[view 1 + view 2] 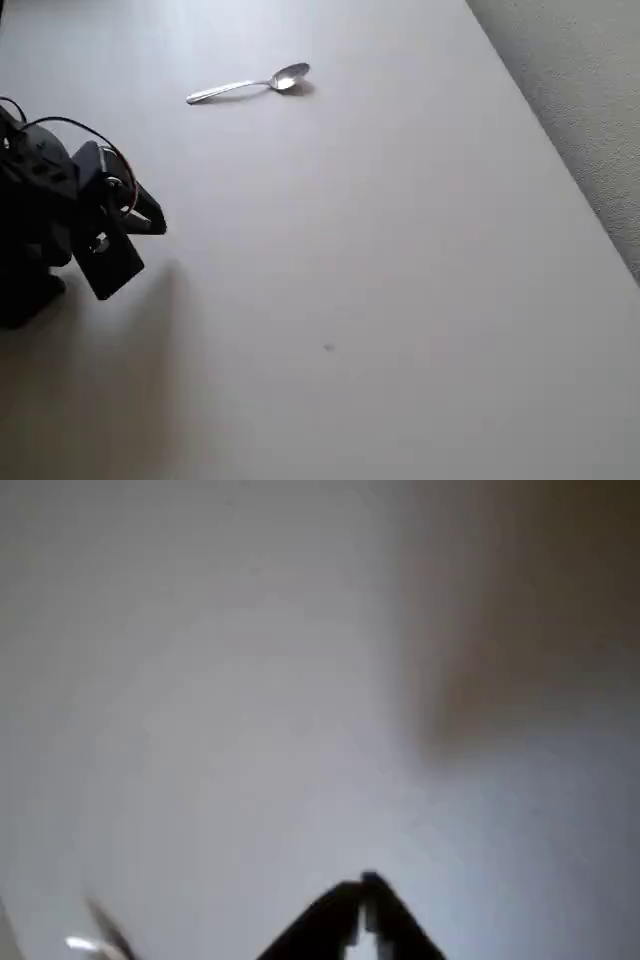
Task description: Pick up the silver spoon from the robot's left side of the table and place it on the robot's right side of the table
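Observation:
The silver spoon (pixel 250 84) lies flat on the table (pixel 420 230) near the top of the overhead view, bowl to the right and handle pointing left. My black gripper (pixel 152 221) is folded close to the arm's base at the left edge, well below the spoon and apart from it. In the wrist view the gripper (pixel 362 888) points at bare tabletop, its two fingertips meeting with nothing between them. A small bright blurred streak (pixel 85 943) at the lower left of the wrist view may be the spoon; I cannot tell.
The table's right edge runs diagonally, with grey carpet floor (pixel 590 90) beyond it. A tiny dark speck (pixel 328 347) marks the tabletop below the middle. The arm's base (pixel 30 250) and cables sit at the left edge.

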